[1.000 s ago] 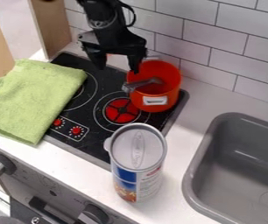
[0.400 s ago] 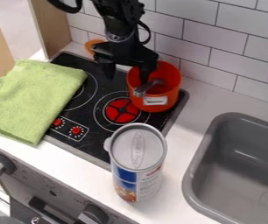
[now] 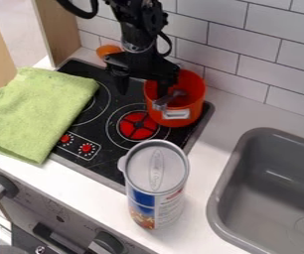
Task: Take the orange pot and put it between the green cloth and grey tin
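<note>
The matte black, jointed robot arm [image 3: 134,22] has chunky, angular segments and a thick, glossy black cable [image 3: 83,12] looping out from its side. A greyish curved band [image 3: 138,48], perhaps a bare edge, rings the wrist. Below sits a broad black two-finger gripper [image 3: 142,91] with blunt, dark fingers [image 3: 122,83].

Bright, soft light overall
At five o'clock the white counter [image 3: 204,198] is brightly lit; toward four, pale glare streaks the shaded grey sink [image 3: 274,203]. Near half past seven, the oven front [image 3: 68,213] sits dimmer.
</note>
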Robot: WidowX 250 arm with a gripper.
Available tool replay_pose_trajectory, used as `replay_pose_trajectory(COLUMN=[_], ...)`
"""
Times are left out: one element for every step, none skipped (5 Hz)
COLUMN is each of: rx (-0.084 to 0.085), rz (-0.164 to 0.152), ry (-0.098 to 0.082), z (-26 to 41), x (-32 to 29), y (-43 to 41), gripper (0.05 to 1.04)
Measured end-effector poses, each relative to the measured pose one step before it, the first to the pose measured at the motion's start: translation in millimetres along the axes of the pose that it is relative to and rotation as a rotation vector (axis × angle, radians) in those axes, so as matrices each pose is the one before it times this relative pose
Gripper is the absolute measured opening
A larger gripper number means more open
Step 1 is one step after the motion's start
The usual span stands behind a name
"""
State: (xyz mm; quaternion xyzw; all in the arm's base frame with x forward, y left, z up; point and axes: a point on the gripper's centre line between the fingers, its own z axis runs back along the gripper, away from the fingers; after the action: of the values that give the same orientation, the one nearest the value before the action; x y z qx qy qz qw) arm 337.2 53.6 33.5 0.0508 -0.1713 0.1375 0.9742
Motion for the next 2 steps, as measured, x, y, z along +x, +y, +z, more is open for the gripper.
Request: replay_pose_trajectory(rx=[-0.0048, -0.0080], rz=[-0.0047, -0.0083], ry=[0.0275, 0.0448], z=[-1.78, 0.48], x=[-0.33, 1.26], y=[-2.05, -2.04], gripper=[0.713, 0.394])
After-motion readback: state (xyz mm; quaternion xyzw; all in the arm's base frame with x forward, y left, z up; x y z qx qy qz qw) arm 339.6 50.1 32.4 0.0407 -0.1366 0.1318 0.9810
